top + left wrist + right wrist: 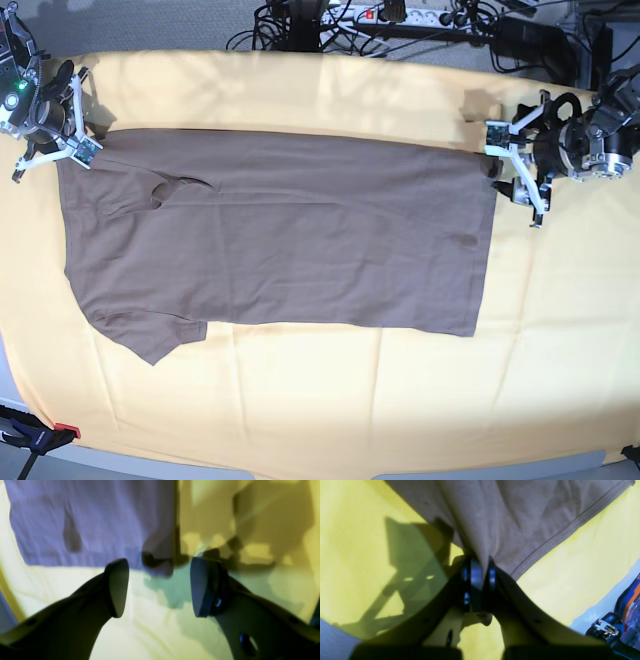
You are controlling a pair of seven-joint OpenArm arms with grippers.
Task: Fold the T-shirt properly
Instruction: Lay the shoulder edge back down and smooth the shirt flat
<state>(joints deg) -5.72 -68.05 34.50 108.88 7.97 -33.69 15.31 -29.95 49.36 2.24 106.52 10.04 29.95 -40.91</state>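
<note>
The T-shirt [280, 235] lies spread flat on the pale-yellow cloth [320, 400], and its long axis runs straight across the base view, neck and sleeves at that view's left, hem at its right. That line matters, because each arm sits at one end of it on the far edge.

Over at the sleeve end, the right gripper [480, 580] is clamped hard on a bunch of the shirt; the right wrist view shows taupe fabric squeezed between the pads, rising out of them in a pinched ridge, with the stitched sleeve hem [565, 530] running away just beside it. In the base view that grip [72, 140] sits right at the far shoulder corner.

At the hem end, the left gripper [160, 587] is spread wide with nothing held between the pads. The left wrist view puts the hem corner [160, 565] just inside the open gap, between the two fingertips; the picture is blurred, so I cannot tell whether they brush the cloth. In the base view this gripper [515, 165] stands just beside the far hem corner.

So the left arm is the nearer one to the free corner, and my read is it needs a short reach forward and a close on that corner.
</note>
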